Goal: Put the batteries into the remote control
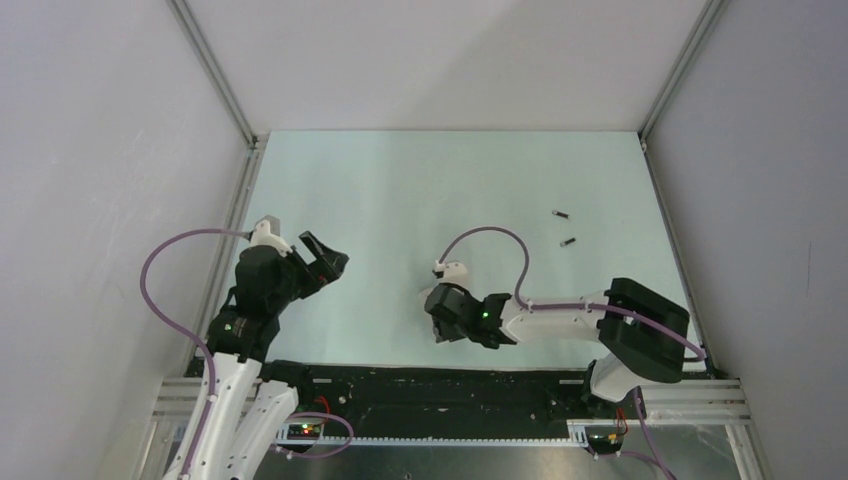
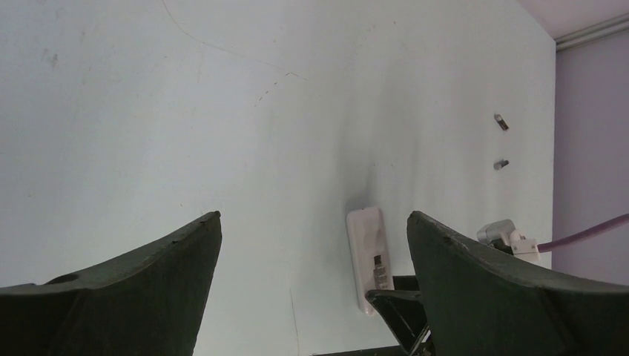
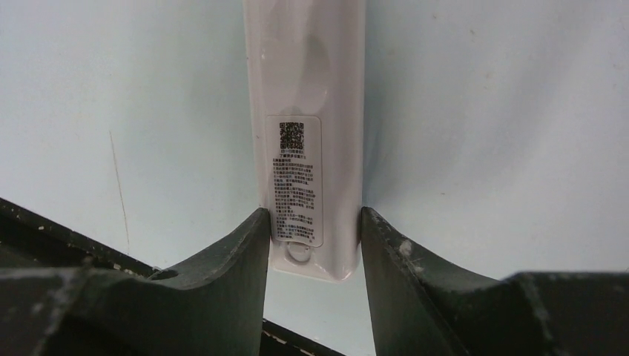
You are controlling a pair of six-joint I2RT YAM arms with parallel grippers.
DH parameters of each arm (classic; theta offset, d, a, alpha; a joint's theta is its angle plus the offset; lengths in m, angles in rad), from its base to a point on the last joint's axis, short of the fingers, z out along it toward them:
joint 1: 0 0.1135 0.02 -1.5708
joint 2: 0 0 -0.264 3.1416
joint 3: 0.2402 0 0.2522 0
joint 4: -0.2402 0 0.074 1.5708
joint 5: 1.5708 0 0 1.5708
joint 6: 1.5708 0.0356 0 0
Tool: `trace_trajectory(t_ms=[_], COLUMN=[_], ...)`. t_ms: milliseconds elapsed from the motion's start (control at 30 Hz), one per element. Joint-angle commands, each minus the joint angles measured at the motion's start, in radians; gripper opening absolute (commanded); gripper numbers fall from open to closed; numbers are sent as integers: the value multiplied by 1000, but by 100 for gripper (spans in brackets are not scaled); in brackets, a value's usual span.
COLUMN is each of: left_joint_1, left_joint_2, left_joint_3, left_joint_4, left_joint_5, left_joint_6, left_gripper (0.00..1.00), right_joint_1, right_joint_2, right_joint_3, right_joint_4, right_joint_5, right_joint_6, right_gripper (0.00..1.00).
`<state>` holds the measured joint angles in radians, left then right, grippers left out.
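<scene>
White plastic remote control [image 3: 305,89]: lies flat on the desk [image 3: 482,111], plain back upward, with a printed label [image 3: 294,182] bearing a square code.

Position: its near end sits between the fingers of the right gripper [image 3: 313,215], and the body runs straight ahead of that gripper.

Right gripper: pinching the remote control by its two long edges, one dark finger against each side.

Batteries [image 1: 561,213]: two small dark cylinders, lying on the desk slightly apart from each other. They are well apart from the right gripper, farther out and to its right, touching nothing else.

Left gripper [image 2: 313,216]: spread wide, holding nothing, raised above the desk well to the left of the right gripper. The remote control lies ahead of it, well below it and to its right.
</scene>
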<state>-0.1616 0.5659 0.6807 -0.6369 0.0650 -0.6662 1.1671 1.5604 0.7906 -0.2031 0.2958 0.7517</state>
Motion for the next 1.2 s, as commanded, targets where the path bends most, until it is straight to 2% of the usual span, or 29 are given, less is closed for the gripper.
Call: trace_trajectory(t_ms=[0,267,433,800,900,1033,1167], left_joint_1=[-8,-7,-7,-7,-7,-7,-7], left_joint_2=[-5,-17,-14,-16,-20,-20,-20], left_joint_3=[-3,-11,-13,-26,-29,-32,-36], left_joint_4=[36,36,39,42,42,42,42], left_joint_5=[29,32,33,34,35,33,33], left_joint_6=[-15,-9,-9,-4,-4,-2,-1], left_gripper=[98,98,98,98,98,98,98], right_joint_1=[58,86,89,75,66,61,73], right_joint_2=[125,234,260,313,323,325,276], right_joint_3=[84,145,146,148,149,150,151], right_joint_4=[-89,-138,-120,-94,-87,-90,-128], right_joint_5=[70,87,67,13,-6,-12,51], right_joint_6=[17,24,20,22,16,15,13], right_gripper=[42,39,50,56,54,41,35])
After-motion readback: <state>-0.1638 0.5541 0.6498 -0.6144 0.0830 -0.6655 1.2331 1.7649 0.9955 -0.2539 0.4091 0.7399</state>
